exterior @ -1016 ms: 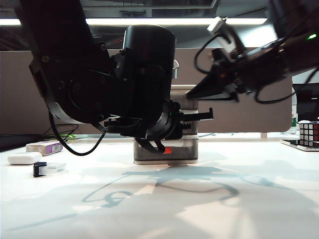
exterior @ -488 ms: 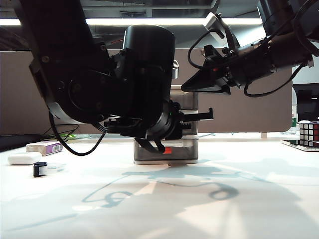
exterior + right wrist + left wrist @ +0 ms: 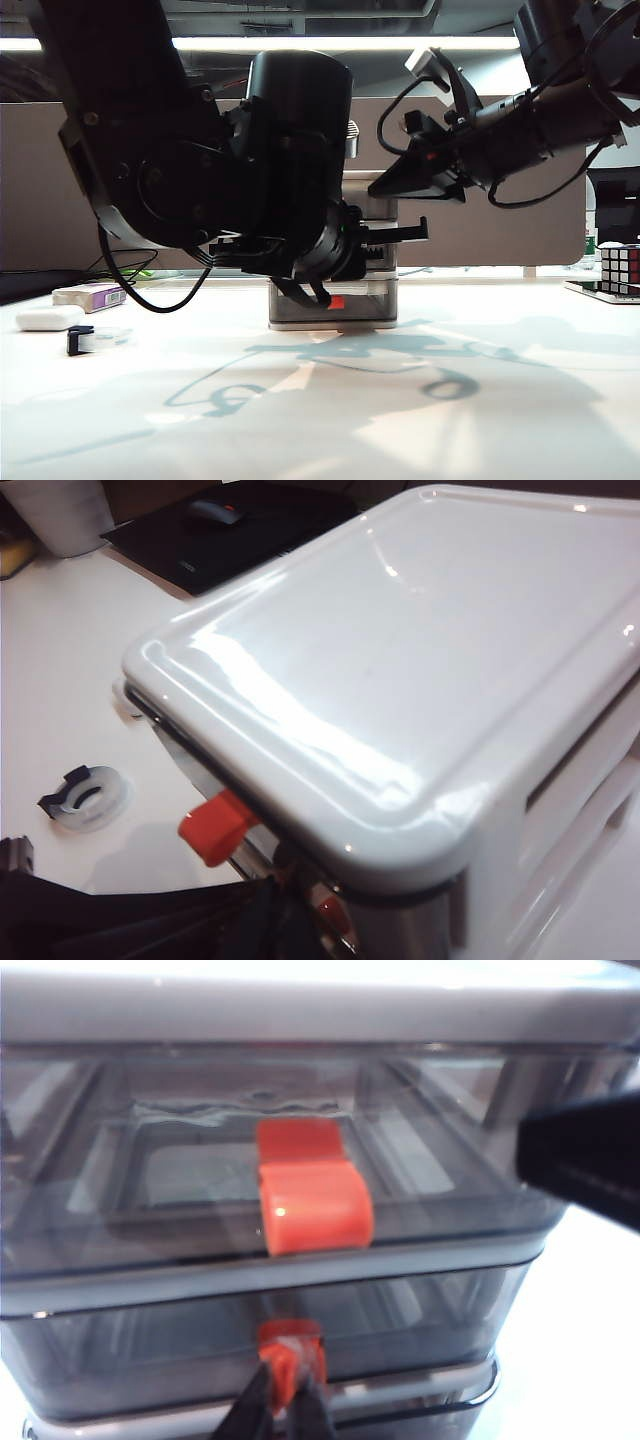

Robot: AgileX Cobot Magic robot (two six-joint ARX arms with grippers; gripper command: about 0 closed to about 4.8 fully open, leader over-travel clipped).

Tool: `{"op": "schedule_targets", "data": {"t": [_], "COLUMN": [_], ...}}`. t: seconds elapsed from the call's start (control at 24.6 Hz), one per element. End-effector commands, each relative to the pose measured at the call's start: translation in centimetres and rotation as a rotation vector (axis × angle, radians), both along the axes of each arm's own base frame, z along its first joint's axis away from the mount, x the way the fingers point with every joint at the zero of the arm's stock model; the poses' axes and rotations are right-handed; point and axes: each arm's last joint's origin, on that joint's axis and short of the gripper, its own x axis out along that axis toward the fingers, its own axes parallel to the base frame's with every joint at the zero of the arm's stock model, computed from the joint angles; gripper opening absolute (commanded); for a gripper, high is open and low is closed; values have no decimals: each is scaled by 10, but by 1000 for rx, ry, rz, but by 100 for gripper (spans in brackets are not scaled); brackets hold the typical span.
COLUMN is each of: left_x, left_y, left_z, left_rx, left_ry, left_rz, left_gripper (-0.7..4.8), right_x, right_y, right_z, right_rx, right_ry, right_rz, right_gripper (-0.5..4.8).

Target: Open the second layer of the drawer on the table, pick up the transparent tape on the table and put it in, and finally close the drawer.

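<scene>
left gripper (image 3: 288,1400) sits low centre in the left wrist view, fingers pinched together on the red-orange handle (image 3: 291,1352) of the second layer (image 3: 150,1355); that tier looks not yet pulled out. the top tier's handle (image 3: 312,1197) fills mid-frame above it.

right gripper (image 3: 385,186) hangs in the upper right of the exterior view, in front of the top tier, just below the lid, touching nothing. its fingers are shut; the right wrist view shows them low in the frame.

transparent tape (image 3: 95,340) lies at the left edge of the exterior view on the table (image 3: 320,420), well apart from the drawer, just beside a white oval case (image 3: 48,318) and a purple-and-white box (image 3: 92,296).

risks, my judgement:
- the pinch is on a small handle; it may slip off on the pull.
- the unit looks light, so a pull may drag the whole frame instead of the tier. the right arm could steady the lid.

view notes: right wrist view shows the white lid (image 3: 420,650) and the tape (image 3: 88,797) from above. the exterior view hides the handle grip behind the left arm; only the left wrist view shows it.
</scene>
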Motion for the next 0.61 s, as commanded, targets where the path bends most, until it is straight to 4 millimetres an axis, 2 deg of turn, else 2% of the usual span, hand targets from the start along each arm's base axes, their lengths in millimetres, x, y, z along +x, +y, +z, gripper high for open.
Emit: {"op": "schedule_targets", "data": {"t": [0.04, 0.61], "left_x": [0, -11], "left_y": [-1, -8], "left_z": [3, 10], "left_rx": [-1, 33], "left_ry": [-7, -25], "left_rz": [-3, -35], "left_gripper": [-6, -6], "right_x": [2, 15], "right_y": [1, 4], "right_z": [2, 15], "right_rx": [3, 8], "right_ry": [-27, -53], "right_rz": [-10, -37], "right_gripper": [-5, -5]}}
